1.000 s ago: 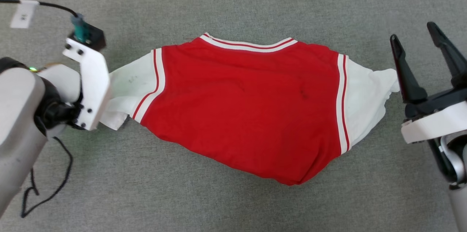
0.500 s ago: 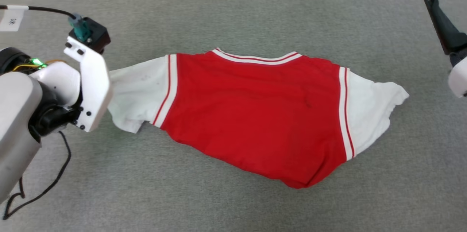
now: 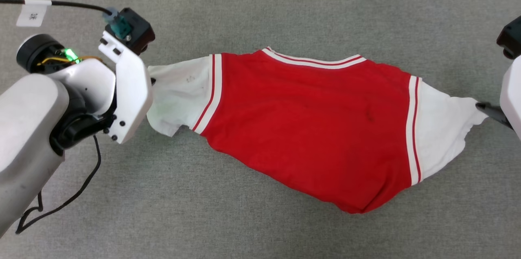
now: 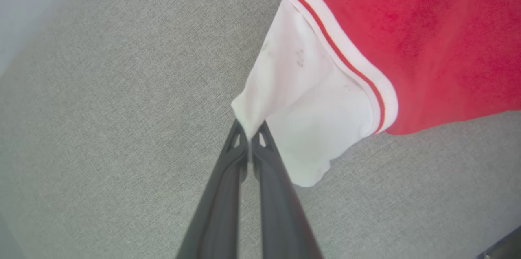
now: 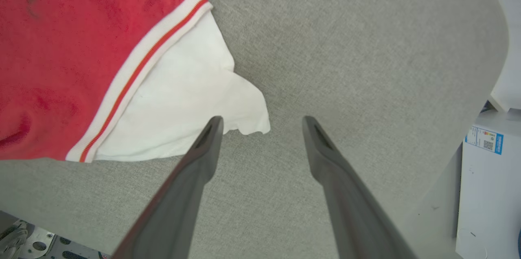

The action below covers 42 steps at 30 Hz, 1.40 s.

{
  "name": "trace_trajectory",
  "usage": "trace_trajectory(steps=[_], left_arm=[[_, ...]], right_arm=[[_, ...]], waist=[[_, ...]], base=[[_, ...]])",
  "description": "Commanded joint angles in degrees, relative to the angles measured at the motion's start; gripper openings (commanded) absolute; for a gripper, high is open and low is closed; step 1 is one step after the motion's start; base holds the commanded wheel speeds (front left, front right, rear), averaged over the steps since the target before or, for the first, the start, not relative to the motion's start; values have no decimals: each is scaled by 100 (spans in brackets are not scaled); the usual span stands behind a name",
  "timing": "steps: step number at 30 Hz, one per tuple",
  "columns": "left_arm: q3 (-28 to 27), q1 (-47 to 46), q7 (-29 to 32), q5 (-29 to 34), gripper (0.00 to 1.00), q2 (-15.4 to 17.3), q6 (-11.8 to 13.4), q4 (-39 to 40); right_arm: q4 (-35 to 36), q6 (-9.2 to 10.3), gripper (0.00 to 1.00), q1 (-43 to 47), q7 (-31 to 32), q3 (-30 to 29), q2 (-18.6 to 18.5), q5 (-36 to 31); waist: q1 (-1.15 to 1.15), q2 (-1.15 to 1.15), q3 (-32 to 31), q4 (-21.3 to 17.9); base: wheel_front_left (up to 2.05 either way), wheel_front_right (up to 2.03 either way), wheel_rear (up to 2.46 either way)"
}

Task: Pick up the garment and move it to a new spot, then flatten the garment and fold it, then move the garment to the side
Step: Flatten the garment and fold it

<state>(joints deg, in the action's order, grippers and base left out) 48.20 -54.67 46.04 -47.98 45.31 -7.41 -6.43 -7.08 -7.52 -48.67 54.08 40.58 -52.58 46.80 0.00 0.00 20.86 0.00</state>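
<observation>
Red garment (image 3: 305, 120) lying on wide grey mat (image 3: 260, 6), we are pinching left sleeve (image 4: 301, 100) edge in left gripper (image 4: 249, 137), right gripper (image 5: 262, 120) gaping empty at right sleeve (image 5: 183, 104) tip.

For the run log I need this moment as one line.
left tool: shut on garment sleeve | right tool: open, by other sleeve's tip | garment: stretched out over grey surface | fold: not yet done

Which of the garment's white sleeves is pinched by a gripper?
The sleeve on the robot's left: the left gripper is shut on its corner. The other sleeve lies unheld at the open right gripper.
</observation>
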Motion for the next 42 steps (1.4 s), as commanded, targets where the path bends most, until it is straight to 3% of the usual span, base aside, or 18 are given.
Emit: trace_trajectory(steps=[1, 5, 16, 17, 18, 35, 42], left_arm=[[17, -88, -27, 37, 0, -33, 1, 13], [17, -221, -77, 40, 0, -89, 1, 34], [151, -262, -282, 42, 0, -182, 1, -153], [158, -236, -309, 41, 0, -163, 1, -196], [172, -206, -345, 39, 0, -160, 1, -245], [-276, -173, -1942, 205, 0, -75, 98, -217], [-533, -700, -2400, 506, 0, -198, 242, -81]], right_arm=[[-64, 6, 100, -100, 80, 54, 57, 4], [-590, 7, 100, -188, 208, 111, 335, 251], [-1608, 4, 100, 171, -486, 857, 1024, 347], [-1613, 3, 67, 73, -652, 867, 1052, 333], [-1623, 4, 0, -26, -781, 889, 1064, 332], [-1192, 7, 0, -1064, -3333, 1331, 386, 261], [-1036, 7, 0, -1617, -3739, 1056, 415, -1]], waist=[[0, 0, 73, 50], [0, 0, 244, 117], [0, 0, 439, 162], [0, 0, 404, 140], [0, 0, 354, 118], [0, 0, -904, -101], [0, 0, -927, -98]], base=[[0, 0, 0], [0, 0, 0], [0, 0, 0], [0, 0, 0], [0, 0, 0], [0, 0, 0], [0, 0, 0]])
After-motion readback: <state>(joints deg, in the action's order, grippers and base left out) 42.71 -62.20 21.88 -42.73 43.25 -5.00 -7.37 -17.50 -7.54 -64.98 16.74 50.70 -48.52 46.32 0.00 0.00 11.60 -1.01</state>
